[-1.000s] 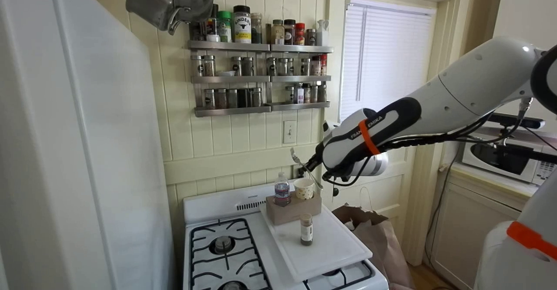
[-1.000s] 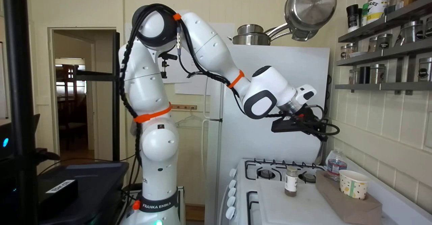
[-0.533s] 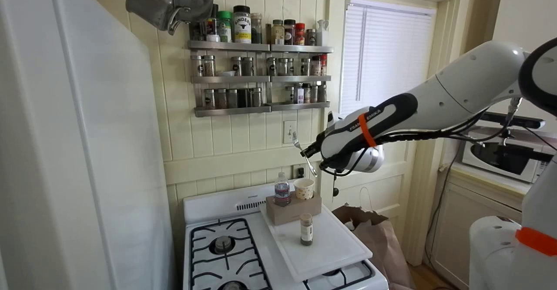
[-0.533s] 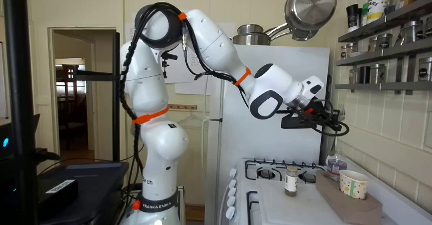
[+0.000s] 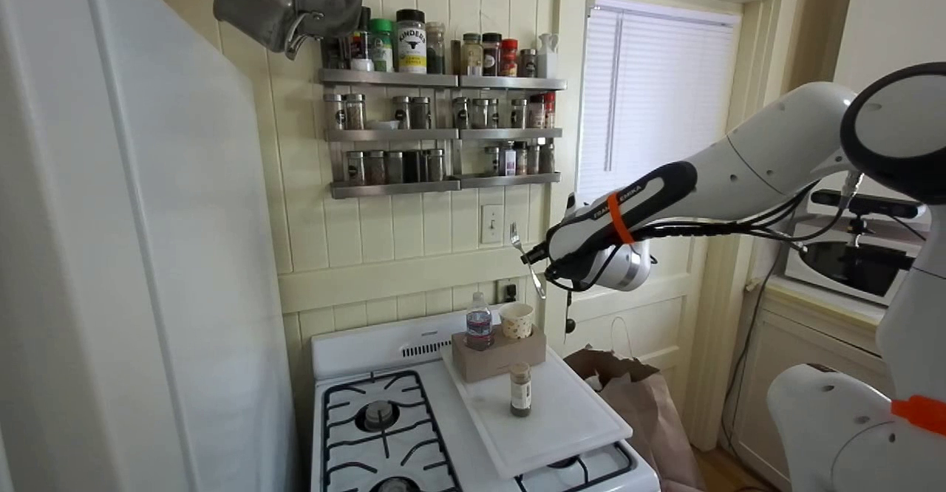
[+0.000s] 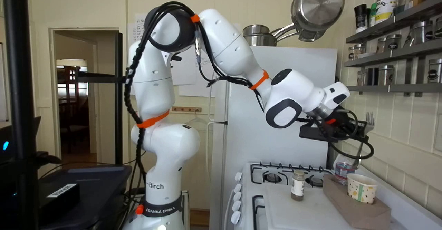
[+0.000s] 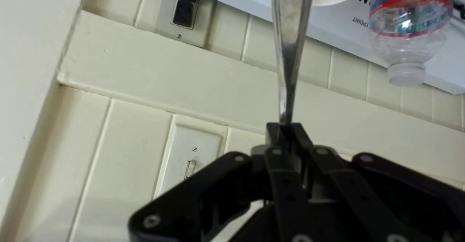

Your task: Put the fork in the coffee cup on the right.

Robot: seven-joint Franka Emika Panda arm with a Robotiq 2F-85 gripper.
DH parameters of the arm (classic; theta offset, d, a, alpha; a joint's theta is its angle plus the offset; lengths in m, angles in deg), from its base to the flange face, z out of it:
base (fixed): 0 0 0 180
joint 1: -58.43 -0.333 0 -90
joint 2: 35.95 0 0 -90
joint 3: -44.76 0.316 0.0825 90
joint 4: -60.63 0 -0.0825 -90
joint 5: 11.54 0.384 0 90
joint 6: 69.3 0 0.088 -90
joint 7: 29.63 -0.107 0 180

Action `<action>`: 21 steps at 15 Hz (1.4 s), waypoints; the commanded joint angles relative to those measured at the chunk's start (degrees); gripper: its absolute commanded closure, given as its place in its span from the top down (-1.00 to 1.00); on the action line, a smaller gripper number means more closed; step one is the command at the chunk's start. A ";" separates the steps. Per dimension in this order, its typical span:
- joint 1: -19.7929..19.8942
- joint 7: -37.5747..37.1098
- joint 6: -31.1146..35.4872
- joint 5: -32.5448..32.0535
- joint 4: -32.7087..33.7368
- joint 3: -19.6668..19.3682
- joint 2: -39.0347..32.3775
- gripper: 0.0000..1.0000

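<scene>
The gripper [image 7: 286, 130] is clenching the tilted fork [image 7: 291, 31], tines up, between its jaws, while farther off and lower down the coffee cup [image 6: 361, 190] is standing upright beside a bottle [image 6: 344, 172], a brown box [image 6: 371, 215] bearing both.

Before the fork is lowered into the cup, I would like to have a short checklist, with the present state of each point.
1. The pincer shut on the fork: ok.
2. The handle pointing down: ok, tines up, though the fork is tilted.
3. The cup upright: ok.
4. The handle's lower end over the cup: not ok; in an exterior view it shows to the right of the cup.
5. The fork clear of the bottle: ok, an exterior view shows a gap.
6. The cup free inside: cannot tell, its bottom is hidden.
</scene>
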 commanded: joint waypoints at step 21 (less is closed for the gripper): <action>-41.60 -0.53 2.29 0.18 6.87 -39.94 1.02 -0.95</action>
